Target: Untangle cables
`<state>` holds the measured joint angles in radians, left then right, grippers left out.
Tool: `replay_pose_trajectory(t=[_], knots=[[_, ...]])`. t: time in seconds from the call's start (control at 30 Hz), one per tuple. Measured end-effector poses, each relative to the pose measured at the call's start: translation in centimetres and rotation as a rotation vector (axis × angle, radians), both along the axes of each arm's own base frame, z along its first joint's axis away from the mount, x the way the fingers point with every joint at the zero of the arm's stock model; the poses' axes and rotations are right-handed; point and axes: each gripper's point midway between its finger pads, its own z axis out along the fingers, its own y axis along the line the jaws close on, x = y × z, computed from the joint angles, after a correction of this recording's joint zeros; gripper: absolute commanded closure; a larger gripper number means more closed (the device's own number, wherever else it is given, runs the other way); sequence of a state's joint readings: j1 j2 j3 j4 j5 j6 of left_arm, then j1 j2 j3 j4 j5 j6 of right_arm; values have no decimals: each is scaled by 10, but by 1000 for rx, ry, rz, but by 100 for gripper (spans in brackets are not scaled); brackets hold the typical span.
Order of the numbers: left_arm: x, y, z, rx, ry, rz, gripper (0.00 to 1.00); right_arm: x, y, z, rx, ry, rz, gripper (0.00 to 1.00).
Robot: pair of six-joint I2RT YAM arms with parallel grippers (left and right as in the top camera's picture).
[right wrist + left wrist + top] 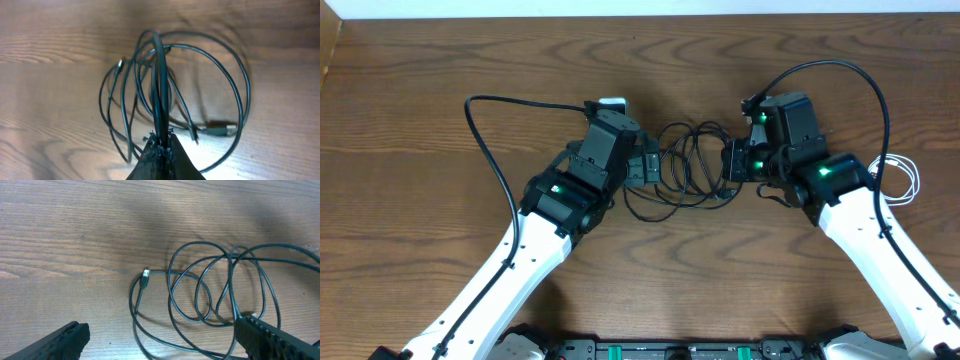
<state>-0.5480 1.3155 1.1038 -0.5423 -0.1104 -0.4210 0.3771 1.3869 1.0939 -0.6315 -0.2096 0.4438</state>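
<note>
A tangle of thin black cables [685, 165] lies in loops at the table's middle, between my two grippers. In the left wrist view the loops [220, 290] spread on the wood, with a small plug end [145, 275] at the left. My left gripper [642, 168] is open at the tangle's left side; its fingers [160, 340] hang well above the cables. My right gripper [733, 162] is shut on a black cable strand [161, 90] that rises from the loops. Another plug end [220, 130] lies under the loops. A white cable [902, 178] lies at the far right.
Thicker black robot wires arc over the table: one from the left arm [490, 130] and one above the right arm [860, 80]. A small white part [612, 103] sits on the left gripper. The table's far edge [640, 14] is at the top.
</note>
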Motion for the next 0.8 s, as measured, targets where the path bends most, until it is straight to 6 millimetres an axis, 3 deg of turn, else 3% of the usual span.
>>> replay_pose_trajectory(t=[0.33,0.8], knots=[[1,-1,2,-4,-8,1,1,-16,-6,-12,-29,82,-3,99],[2,-1,2,-5,-10,1,1,-24,-1,-13,-3,115,22,99]])
